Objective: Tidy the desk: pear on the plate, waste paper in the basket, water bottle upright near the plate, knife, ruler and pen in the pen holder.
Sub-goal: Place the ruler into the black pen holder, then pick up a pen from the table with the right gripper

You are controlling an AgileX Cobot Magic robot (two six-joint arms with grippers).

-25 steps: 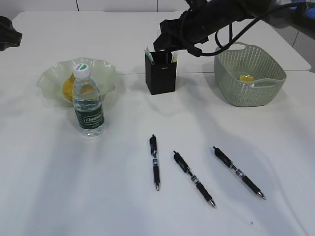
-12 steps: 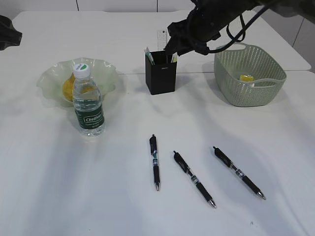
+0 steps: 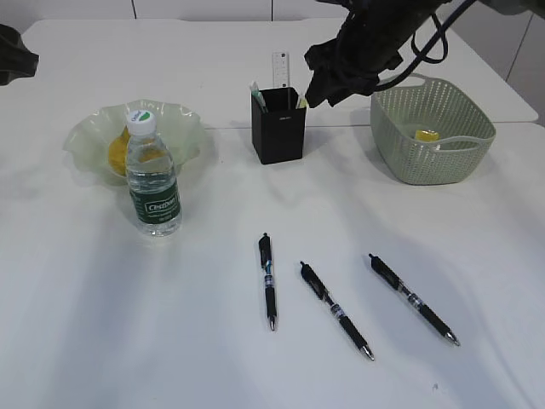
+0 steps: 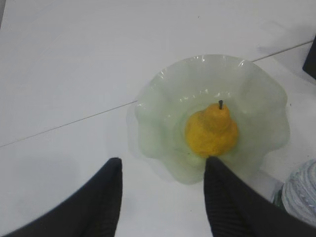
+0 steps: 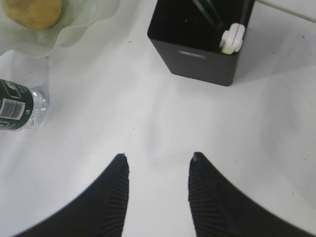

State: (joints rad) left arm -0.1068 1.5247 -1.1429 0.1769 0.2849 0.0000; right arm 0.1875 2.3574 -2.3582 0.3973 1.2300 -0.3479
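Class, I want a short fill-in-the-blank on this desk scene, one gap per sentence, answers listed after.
1. The pear lies on the ____.
2. The number of pens lying loose on the desk is ____.
3. The water bottle stands ____ beside the green dish.
4. The yellow waste paper sits inside the ____.

Answers: plate; three; upright; basket

Pale wall panels [image 3: 204, 8] with dark seams run behind, under soft even light.
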